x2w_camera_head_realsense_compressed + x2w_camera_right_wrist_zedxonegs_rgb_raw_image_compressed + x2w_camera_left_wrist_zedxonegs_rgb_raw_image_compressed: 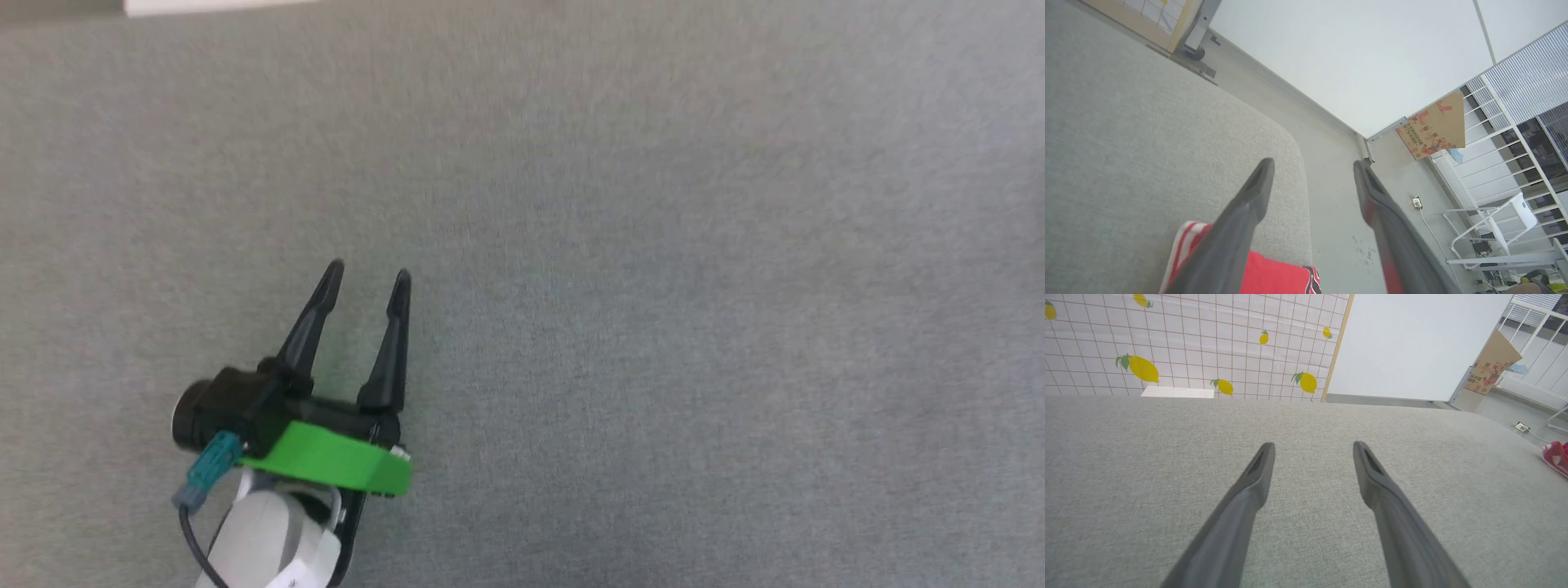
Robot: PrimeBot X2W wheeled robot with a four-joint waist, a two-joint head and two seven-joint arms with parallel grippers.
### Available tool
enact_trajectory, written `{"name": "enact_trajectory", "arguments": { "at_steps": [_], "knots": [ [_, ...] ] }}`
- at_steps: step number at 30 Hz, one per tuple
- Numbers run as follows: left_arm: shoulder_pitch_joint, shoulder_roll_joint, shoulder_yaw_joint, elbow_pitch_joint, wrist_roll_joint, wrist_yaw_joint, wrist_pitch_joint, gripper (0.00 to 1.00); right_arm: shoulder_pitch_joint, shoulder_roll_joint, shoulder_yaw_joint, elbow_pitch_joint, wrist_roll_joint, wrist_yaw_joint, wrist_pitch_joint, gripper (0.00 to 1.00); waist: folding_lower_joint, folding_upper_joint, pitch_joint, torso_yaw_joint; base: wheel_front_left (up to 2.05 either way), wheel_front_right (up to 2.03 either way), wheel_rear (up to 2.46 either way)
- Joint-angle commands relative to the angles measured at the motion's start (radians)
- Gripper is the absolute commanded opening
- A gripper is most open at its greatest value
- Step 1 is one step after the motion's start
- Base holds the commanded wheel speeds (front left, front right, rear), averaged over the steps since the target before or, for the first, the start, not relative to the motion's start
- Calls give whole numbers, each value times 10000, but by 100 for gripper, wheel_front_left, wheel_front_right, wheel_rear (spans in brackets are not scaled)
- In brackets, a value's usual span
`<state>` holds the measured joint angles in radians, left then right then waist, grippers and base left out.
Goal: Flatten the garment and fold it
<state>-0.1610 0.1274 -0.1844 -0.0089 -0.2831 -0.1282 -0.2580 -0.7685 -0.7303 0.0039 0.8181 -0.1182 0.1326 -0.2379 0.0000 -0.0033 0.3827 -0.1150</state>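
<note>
My left gripper (pixel 367 276) hovers open over the bare grey fabric surface (pixel 653 286) at the lower left of the head view, nothing between its fingers. In the left wrist view the same gripper (pixel 1312 447) points across the surface, and a bit of the red garment (pixel 1555 457) shows at the far right edge. My right gripper (pixel 1312 163) is open above the rounded corner of the surface. Below it lies the garment (pixel 1274 273), red with red-white striped trim (pixel 1182 245), near the surface's edge. Its print is hidden.
A lemon-patterned tiled wall (pixel 1188 347) and a white panel (pixel 1412 343) stand beyond the surface. A cardboard box (pixel 1433 126), white railings (pixel 1494 155), a white chair frame (pixel 1494 220) and a floor socket with cable (pixel 1416 202) lie off the right side.
</note>
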Motion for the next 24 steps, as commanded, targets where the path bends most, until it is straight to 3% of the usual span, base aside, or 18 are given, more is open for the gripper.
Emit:
{"name": "enact_trajectory", "arguments": {
  "at_steps": [1,7,16,20,24],
  "knots": [
    [198,-55,121,13,-68,-25,-38,100,-90,431,154,-352,247,-19,-107,100,0,33,-1305,101,0,0,0],
    [838,-196,519,12,-133,-25,-38,100,913,2110,208,-2573,1188,-19,-217,100,0,33,-2325,211,0,0,0],
    [1342,-506,1183,193,166,-14,-38,100,4621,5077,-904,-6587,1421,-19,-236,100,0,33,-2950,644,0,0,0],
    [1448,-631,1502,351,301,78,-38,100,5916,6074,-1175,-7504,1213,-19,-237,100,0,33,-3085,844,0,0,0],
    [1539,-695,1644,624,447,93,-38,100,6837,6553,-1481,-7874,1121,-19,-238,100,0,33,-3163,1001,0,0,0]
  ]
}}
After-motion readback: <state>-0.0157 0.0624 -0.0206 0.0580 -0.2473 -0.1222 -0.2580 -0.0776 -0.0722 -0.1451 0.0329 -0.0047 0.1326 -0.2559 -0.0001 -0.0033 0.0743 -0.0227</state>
